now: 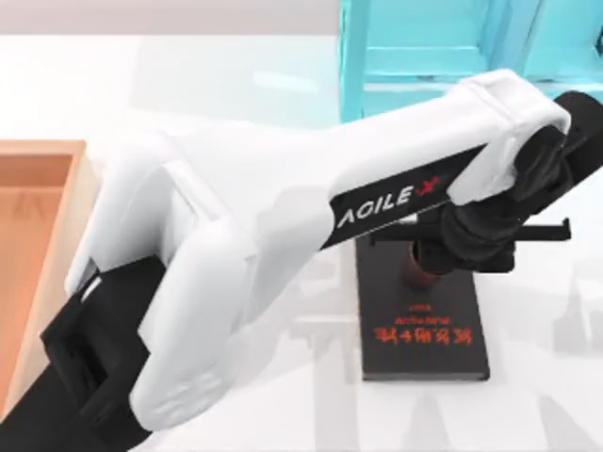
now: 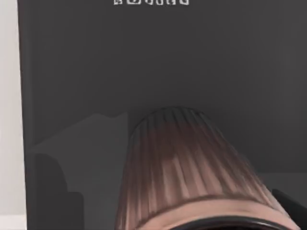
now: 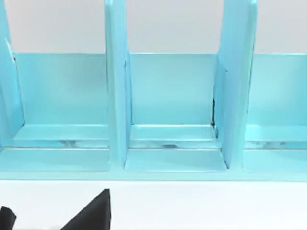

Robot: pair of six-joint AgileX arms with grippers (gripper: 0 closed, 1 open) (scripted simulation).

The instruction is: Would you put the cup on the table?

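White tabletop (image 1: pixel 236 85) spans the top view, with an orange wooden tray (image 1: pixel 38 217) at its left edge and a light-blue rack (image 1: pixel 443 47) along the far side toward the right. Our left arm (image 1: pixel 311 217) reaches across from the lower left toward the right half of the table, and its gripper (image 1: pixel 429 259) hangs over the far end of a black book (image 1: pixel 424 348) with red lettering. The cup (image 1: pixel 417 268), dark reddish-brown, stands on that book directly beneath the gripper, largely covered by it; we cannot tell from here whether the fingers are apart or closed on it.

From the left wrist view, we look down the ribbed side of the cup (image 2: pixel 184 167), which stands upright on the dark cover of the book (image 2: pixel 144 62); a strip of white table (image 2: pixel 8 96) borders the book. A dark finger (image 2: pixel 290 206) sits just beside the cup near its rim, contact unclear.

From the right wrist view, we face the blue rack (image 3: pixel 168 96), its upright dividers forming open compartments above the white table (image 3: pixel 201 206). Dark finger tips (image 3: pixel 91 213) of our right gripper (image 3: pixel 50 218) stand spread apart, holding nothing.
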